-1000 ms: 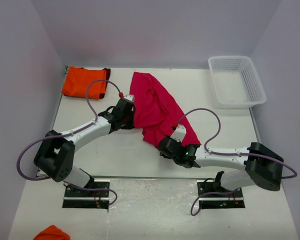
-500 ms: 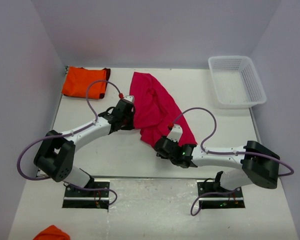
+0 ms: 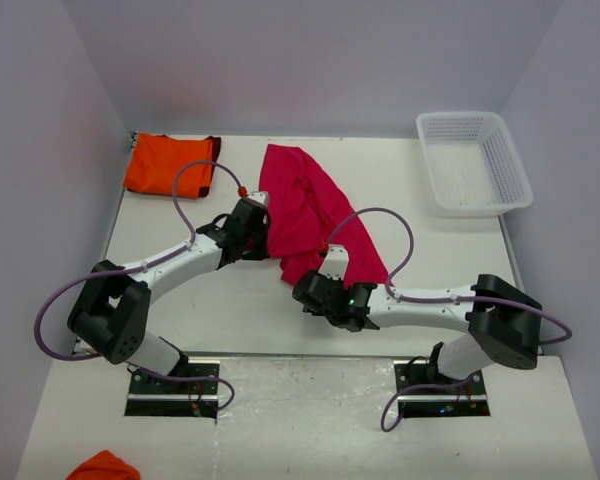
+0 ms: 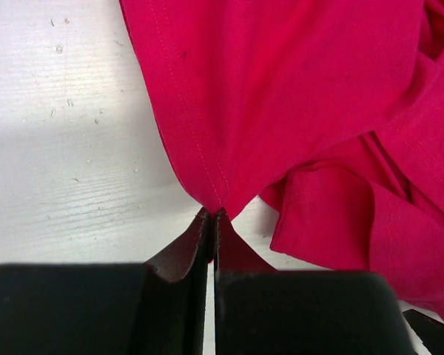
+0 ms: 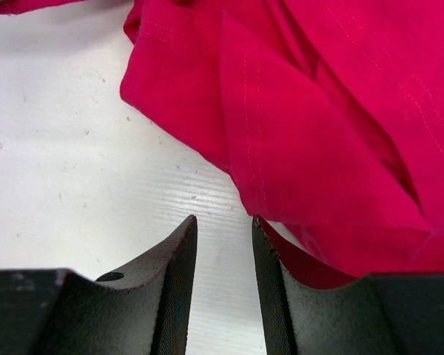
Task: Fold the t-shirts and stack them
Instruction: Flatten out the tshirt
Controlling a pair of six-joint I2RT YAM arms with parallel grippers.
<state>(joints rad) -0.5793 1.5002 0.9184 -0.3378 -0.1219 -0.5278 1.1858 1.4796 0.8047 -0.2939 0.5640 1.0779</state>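
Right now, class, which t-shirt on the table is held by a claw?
The crimson-pink t-shirt, crumpled mid-table: the left claw is shut on its edge. The orange t-shirt lies folded at the far-left corner, untouched.

Left arm [image 3: 170,262] and right arm [image 3: 430,305]: white links, black joints, lilac cables [image 3: 38,318], green LED [image 3: 352,296], black ribbed end effector fingers [image 5: 174,296].

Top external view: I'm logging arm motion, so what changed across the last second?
The right gripper slid left along the near edge of the crimson-pink t-shirt, its arm swinging with it; its jaws are open with no cloth between them. The left gripper stays shut on the shirt's left hem, in place. The orange t-shirt and the white basket have not moved.
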